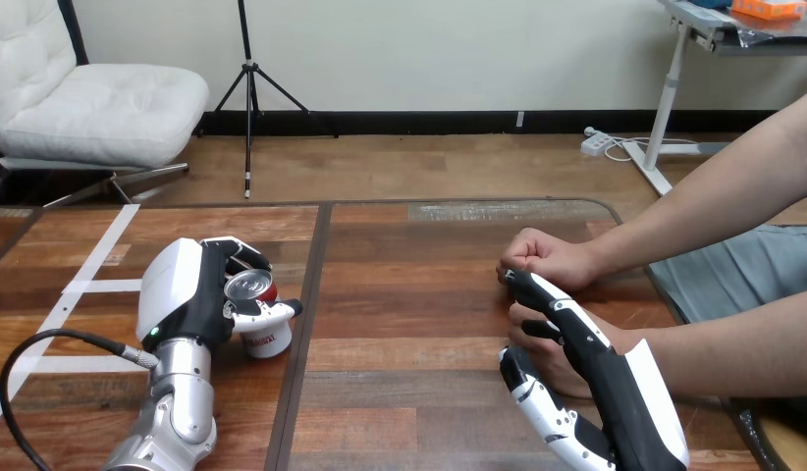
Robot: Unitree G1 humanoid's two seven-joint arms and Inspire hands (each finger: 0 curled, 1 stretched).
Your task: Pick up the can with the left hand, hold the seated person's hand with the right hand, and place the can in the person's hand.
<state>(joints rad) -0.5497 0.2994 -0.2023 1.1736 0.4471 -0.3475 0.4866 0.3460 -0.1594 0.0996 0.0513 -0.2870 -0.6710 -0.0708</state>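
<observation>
Now my left hand (pixel 184 294) curls round the can (pixel 248 286), lower left; my right hand (pixel 625 392) lies over the person's hand (pixel 542 355), grip unclear; lifting comes next.

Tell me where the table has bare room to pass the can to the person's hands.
The wide middle of the table, between the can in the left hand and the right hand, is bare. The right side is crowded: the right hand lies over the person's nearer hand, beside the person's fist.

White-shelled left hand (pixel 184 294), silver forearm (pixel 181 391)
</observation>
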